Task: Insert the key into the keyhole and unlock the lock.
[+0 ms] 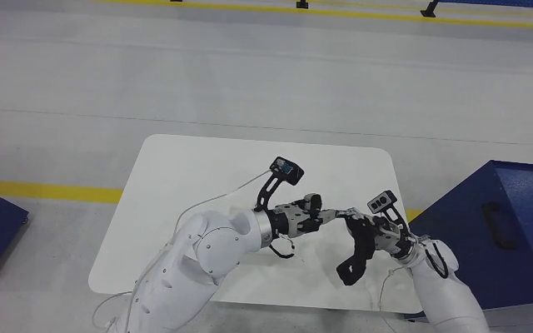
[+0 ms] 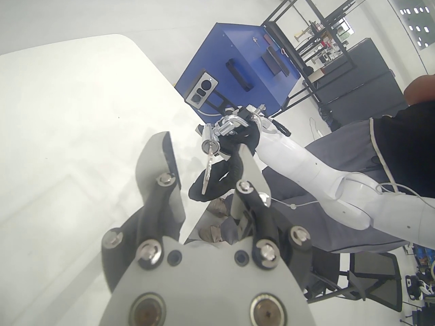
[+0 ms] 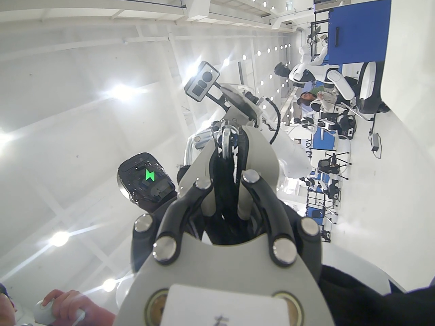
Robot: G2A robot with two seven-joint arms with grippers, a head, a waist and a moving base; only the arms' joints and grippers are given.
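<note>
A chrome padlock (image 2: 217, 130) is held in the air over the white table (image 1: 208, 175), near its right front part. My right gripper (image 3: 227, 144) is shut on the lock's black fabric-covered chain, and a metal link shows between its fingers. A flat silver key (image 2: 207, 173) sticks out of the keyhole at the end of the lock's cylinder. My left gripper (image 2: 203, 147) is open, one finger on each side of the key, touching neither key nor lock. In the top view the left gripper (image 1: 316, 218) and right gripper (image 1: 354, 223) face each other with the padlock (image 1: 333, 214) between them.
A blue cabinet (image 1: 491, 225) stands just off the table's right edge, close to the right arm. The table's left and far parts are bare white surface. Black frames and chairs stand on the floor beyond the cabinet (image 2: 234, 66).
</note>
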